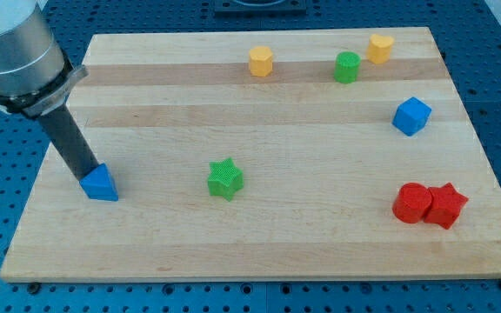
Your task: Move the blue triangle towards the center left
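Observation:
The blue triangle lies on the wooden board at the view's left, a little below mid-height. My dark rod comes down from the view's top left, and my tip touches the triangle's upper left side. The very end of the tip is partly hidden behind the triangle.
A green star sits right of the triangle. A yellow hexagon, a green cylinder and a yellow block are near the top. A blue cube is at the right; a red cylinder touches a red star.

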Tool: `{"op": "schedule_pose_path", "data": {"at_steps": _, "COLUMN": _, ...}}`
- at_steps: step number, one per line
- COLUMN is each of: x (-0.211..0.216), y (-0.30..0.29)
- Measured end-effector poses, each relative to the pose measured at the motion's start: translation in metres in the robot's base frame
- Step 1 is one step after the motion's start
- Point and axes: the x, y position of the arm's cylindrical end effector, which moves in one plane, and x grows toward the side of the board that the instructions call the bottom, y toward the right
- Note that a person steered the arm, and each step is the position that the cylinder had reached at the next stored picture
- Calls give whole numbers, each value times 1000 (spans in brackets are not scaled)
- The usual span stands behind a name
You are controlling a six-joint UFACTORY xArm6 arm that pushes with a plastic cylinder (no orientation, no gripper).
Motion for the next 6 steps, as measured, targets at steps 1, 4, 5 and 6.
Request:
{"op": "schedule_pose_path", "data": {"at_steps": 1, "x": 28, "y": -13}}
{"op": "schedule_pose_path", "data": {"at_steps": 4, "x": 67, "y": 29}}
{"op": "schedule_pose_path", "data": {"at_steps": 5, "x": -7, "y": 29}}
{"op": "schedule_pose_path", "data": {"at_steps": 6, "x": -41, "y": 29}}
